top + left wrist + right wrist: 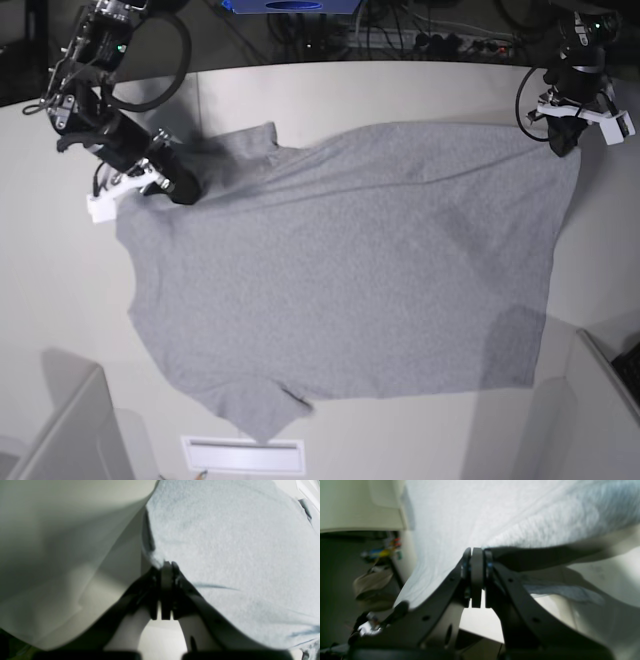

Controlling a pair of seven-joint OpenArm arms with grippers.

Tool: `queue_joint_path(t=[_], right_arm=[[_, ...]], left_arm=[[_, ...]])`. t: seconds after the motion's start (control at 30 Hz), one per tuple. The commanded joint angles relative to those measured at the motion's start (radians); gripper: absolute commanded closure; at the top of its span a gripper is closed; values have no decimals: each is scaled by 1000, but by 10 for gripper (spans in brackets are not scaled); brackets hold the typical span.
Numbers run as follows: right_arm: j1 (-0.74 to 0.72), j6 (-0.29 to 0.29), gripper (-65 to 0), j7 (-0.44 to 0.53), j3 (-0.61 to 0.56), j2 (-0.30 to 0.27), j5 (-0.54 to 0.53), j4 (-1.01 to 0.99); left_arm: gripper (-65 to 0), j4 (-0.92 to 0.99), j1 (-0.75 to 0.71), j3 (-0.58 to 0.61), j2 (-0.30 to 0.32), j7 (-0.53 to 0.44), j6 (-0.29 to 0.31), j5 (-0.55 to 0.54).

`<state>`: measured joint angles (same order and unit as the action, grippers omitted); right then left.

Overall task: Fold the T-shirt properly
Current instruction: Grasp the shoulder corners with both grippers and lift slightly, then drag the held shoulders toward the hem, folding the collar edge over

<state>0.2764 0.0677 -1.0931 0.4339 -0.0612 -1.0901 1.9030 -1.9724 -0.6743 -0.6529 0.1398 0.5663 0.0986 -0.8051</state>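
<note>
The heather-grey T-shirt [350,270] is held up by its back edge over the beige table [400,90], plain side up, with one sleeve toward the back left and one toward the front. My left gripper [561,147] is at the shirt's back right corner. In the left wrist view its jaws [167,565] are shut on the cloth's edge [237,542]. My right gripper [187,191] is at the shirt's back left edge beside the sleeve. The right wrist view shows it [477,551] shut on the fabric [495,512], which lifts away from the fingertips.
A white slot plate [243,455] sits in the table at the front edge. Grey panels stand at the front left [70,430] and front right [600,400]. Cables and a power strip [440,40] run behind the table.
</note>
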Motion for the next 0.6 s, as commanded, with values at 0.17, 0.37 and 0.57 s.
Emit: queue_joint_path(t=[0.17, 0.37, 0.57], right_arm=[[53, -4, 0, 14, 6, -15, -22, 48], [93, -6, 0, 15, 7, -13, -91, 96], [122, -6, 0, 18, 15, -16, -126, 94]], left_arm=[[0, -35, -58, 0, 11, -21, 2, -7], [0, -37, -100, 2, 11, -21, 2, -7], [0, -34, -118, 2, 11, -22, 2, -7]])
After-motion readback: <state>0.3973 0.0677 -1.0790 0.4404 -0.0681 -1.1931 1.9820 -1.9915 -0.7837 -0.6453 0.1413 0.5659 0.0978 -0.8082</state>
